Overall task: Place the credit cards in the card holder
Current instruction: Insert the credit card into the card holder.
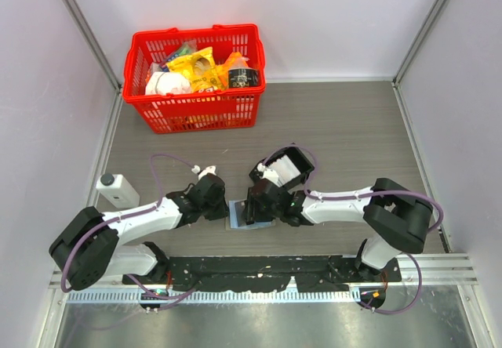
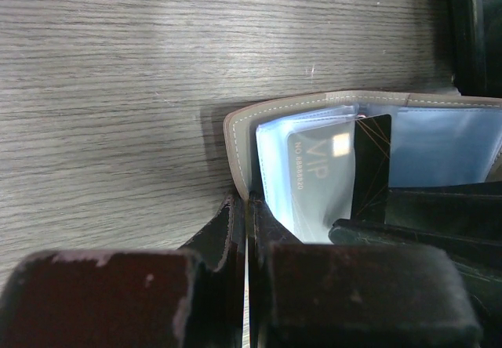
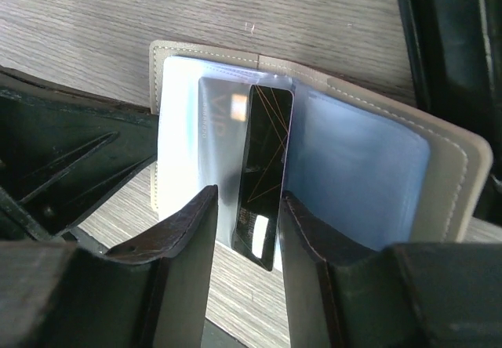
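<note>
Far left of the table [image 1: 353,128]: one white container [image 1: 116,190] is noted near the side wall. One red basket [image 1: 196,114] of groceries is set at the back edge.

The left gripper [image 2: 246,230] is seen fully closed, pinched on the left cover edge of the card holder [image 3: 455,158]. Bare wood is left open beyond that edge.

One card holder is recorded, lying opened between the two grippers at the near middle of the table.

One card is counted:
- One black VIP card [image 2: 314,172] is partly seated in a clear pocket.
- Its uncovered part [image 3: 265,168] is seen near the fold, between the partly spread fingers of the right gripper [image 3: 249,201].

One black tray [image 3: 427,34] is found just beside the right cover edge, so little room is left there.
</note>
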{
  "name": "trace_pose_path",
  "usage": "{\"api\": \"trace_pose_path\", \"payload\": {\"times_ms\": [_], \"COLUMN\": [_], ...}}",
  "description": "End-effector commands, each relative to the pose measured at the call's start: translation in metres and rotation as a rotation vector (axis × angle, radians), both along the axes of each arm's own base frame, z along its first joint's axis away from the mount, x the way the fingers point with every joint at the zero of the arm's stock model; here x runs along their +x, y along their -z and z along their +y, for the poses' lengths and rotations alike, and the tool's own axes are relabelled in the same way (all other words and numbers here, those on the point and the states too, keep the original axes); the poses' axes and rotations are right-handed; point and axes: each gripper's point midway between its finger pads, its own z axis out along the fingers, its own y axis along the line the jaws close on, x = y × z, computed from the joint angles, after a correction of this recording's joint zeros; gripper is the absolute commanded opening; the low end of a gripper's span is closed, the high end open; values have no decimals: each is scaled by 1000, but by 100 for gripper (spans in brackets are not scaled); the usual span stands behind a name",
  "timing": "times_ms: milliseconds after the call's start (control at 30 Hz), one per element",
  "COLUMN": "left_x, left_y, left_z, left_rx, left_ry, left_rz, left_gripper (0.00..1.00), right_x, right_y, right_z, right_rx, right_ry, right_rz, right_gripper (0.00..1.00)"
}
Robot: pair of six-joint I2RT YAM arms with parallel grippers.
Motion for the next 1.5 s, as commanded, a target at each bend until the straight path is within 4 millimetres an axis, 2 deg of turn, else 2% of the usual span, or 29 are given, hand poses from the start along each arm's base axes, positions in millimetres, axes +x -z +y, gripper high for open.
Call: {"api": "trace_pose_path", "payload": {"times_ms": [0, 100, 167, 333, 433, 533, 633, 767, 900, 1033, 1200, 1300, 1467], "left_x": [-40, -41, -40, -38, -39, -39, -39, -38, -38, -37, -35, -36, -35], "left_y": [38, 38, 37, 36, 37, 38, 36, 35, 34, 32, 28, 27, 26], "left_z": [44, 45, 43, 38, 38, 39, 40, 44, 44, 44, 42, 41, 39], "left_rx": [191, 184, 181, 156, 155, 155, 152, 160, 160, 160, 147, 137, 131], "left_ry": [10, 10, 14, 30, 30, 23, 16, 3, -4, -2, 2, 7, 10], "left_rz": [156, 153, 152, 140, 139, 139, 132, 124, 120, 116, 105, 100, 93], "left_gripper": [0, 0, 0, 0, 0, 0, 0, 0, 0, 0, 0, 0, 0], "right_x": [11, 13, 11, -2, -7, -6, -6, -1, 8, 8, 0, -5, -5], "right_y": [-26, -30, -32, -14, -5, -6, -17, -26, -19, -11, 2, -4, -20], "right_z": [-7, -11, -4, 17, 23, 24, 28, 23, 0, -6, 5, 21, 32], "right_rx": [26, 31, 51, 66, 68, 70, 107, 118, 26, -7, 25, 113, 193], "right_ry": [81, 92, 65, -23, -45, -53, -69, -45, 40, 55, 12, -31, -60], "right_rz": [-77, -96, -93, -10, 25, 18, -5, -43, -64, -55, -2, 7, -14], "right_gripper": [42, 42, 41, 38, 38, 38, 38, 38, 39, 39, 39, 39, 36]}}
